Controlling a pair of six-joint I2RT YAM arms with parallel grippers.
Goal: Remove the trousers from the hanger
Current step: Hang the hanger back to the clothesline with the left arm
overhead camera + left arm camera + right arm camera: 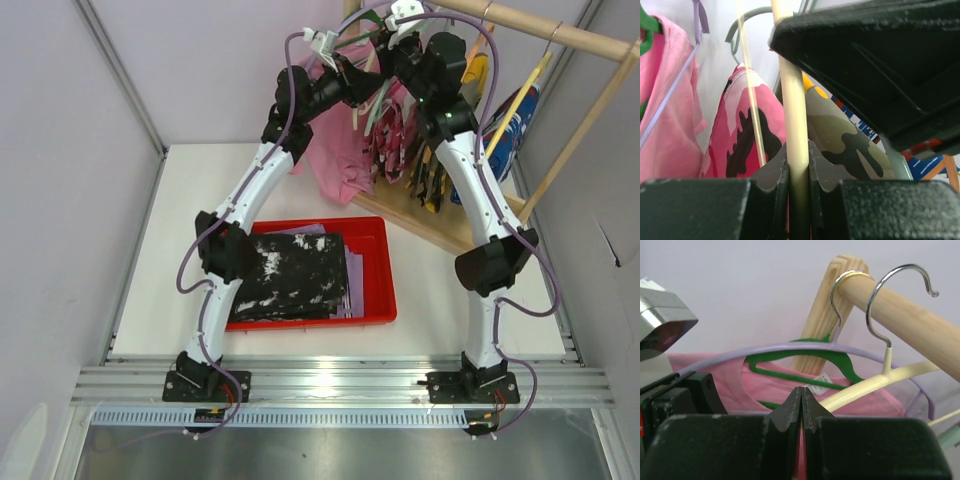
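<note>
Cream is the hanger (796,115) my left claw (799,156) clamps, just under the wooden rail (540,35). Right claw (801,401) is pressed together below the rail; I can't tell if pink cloth is nipped. Black speckled trousers (290,272) lie folded on lavender trousers (352,280) in the red tray (373,255), well below the rail to its near-left. I judge the left arm nearer.

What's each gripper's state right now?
Left gripper: jaws shut on the cream plastic hanger bar.
Right gripper: jaws shut; whether they pinch anything cannot be told.
</note>
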